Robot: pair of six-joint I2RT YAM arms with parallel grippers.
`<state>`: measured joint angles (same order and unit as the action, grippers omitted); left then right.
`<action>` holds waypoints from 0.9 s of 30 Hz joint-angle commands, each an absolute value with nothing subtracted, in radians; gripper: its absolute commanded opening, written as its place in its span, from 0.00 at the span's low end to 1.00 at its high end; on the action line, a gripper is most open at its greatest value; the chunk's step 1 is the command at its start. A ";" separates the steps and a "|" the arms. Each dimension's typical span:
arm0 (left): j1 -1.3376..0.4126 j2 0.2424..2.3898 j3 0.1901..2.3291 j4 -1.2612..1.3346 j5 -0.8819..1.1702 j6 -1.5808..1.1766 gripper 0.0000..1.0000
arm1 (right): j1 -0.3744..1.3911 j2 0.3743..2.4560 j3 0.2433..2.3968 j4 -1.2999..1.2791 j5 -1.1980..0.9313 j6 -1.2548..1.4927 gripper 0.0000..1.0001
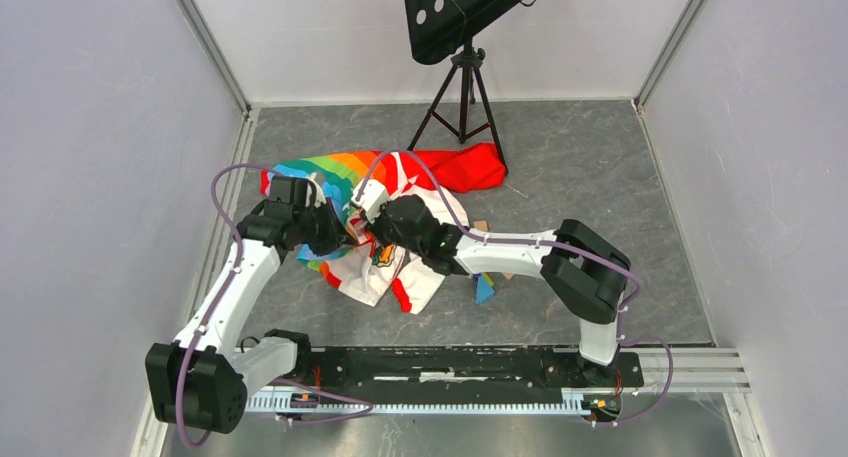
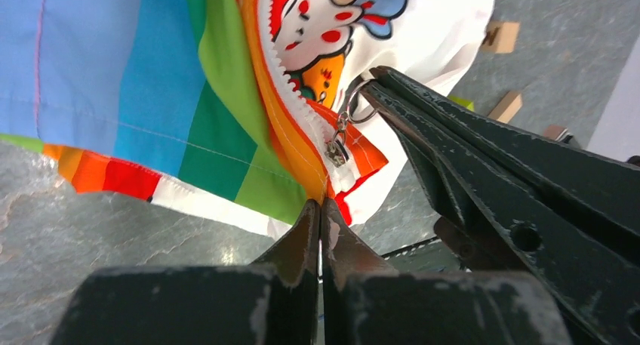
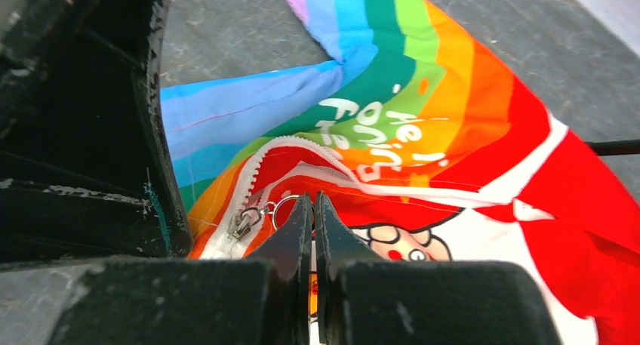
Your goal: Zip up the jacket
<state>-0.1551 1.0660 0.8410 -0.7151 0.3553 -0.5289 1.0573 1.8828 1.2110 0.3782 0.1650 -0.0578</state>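
Note:
The jacket (image 1: 345,177) lies crumpled on the grey table, rainbow panel to the left and red sleeve (image 1: 470,167) to the back right. My left gripper (image 2: 321,203) is shut on the jacket's bottom hem (image 2: 332,186) at the foot of the zipper. The metal slider (image 2: 336,150) sits just above that hem, low on the white zipper teeth (image 2: 283,81). My right gripper (image 3: 313,198) is shut on the slider's ring pull (image 3: 283,204), next to the slider (image 3: 243,223). In the top view the two grippers meet nose to nose over the jacket (image 1: 355,227).
A black music stand on a tripod (image 1: 460,87) stands behind the jacket. Small wooden and coloured blocks (image 1: 485,282) lie right of the jacket, also in the left wrist view (image 2: 502,35). White walls close in both sides. The arms' base rail (image 1: 450,367) runs along the near edge.

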 commanded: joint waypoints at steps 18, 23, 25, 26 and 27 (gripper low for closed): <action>-0.173 0.928 0.757 -0.672 0.348 -0.756 0.51 | 1.048 1.729 0.879 0.742 0.059 0.442 0.00; -0.173 0.765 0.676 -0.657 0.310 -0.901 0.61 | 1.048 1.717 0.838 0.786 0.084 0.490 0.00; -0.173 0.680 0.600 -0.604 0.333 -1.007 0.62 | 1.048 1.717 0.832 0.800 0.078 0.513 0.00; -0.173 0.642 0.546 -0.557 0.351 -1.087 0.64 | 1.049 1.717 0.829 0.805 0.076 0.522 0.00; -0.173 0.600 0.503 -0.506 0.366 -1.144 0.72 | 1.048 1.714 0.827 0.811 0.075 0.527 0.00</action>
